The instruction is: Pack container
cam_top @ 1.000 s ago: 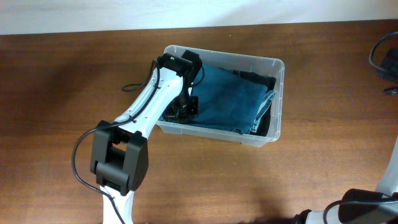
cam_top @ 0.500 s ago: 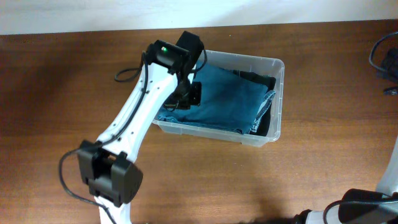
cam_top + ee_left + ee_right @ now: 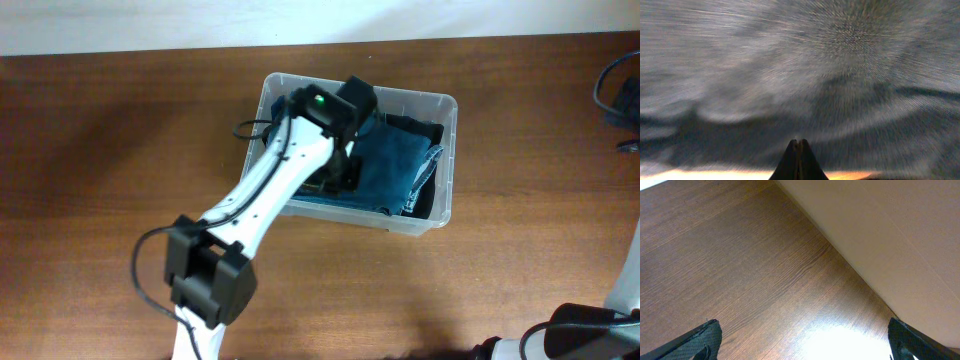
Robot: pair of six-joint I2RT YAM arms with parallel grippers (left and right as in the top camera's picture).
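The container (image 3: pixel 448 160), a clear plastic tub, stands at the table's middle back in the overhead view. Folded blue denim (image 3: pixel 390 160) lies inside it over a dark garment (image 3: pixel 425 200). My left gripper (image 3: pixel 338 172) is down inside the tub over the denim's left half. In the left wrist view its fingers (image 3: pixel 798 146) are shut together with nothing between them, just above blurred denim (image 3: pixel 790 75). My right gripper (image 3: pixel 802 342) is open and empty over bare table; only part of its arm (image 3: pixel 585 325) shows at the overhead view's bottom right.
The wooden table (image 3: pixel 120 150) surrounds the tub. Black cables (image 3: pixel 615 95) lie at the right edge. A pale wall (image 3: pixel 890 240) borders the table in the right wrist view.
My left arm has swung right along the tub, from its left end to the middle of the denim. The denim's left part looks pushed flatter. The right arm has not moved.
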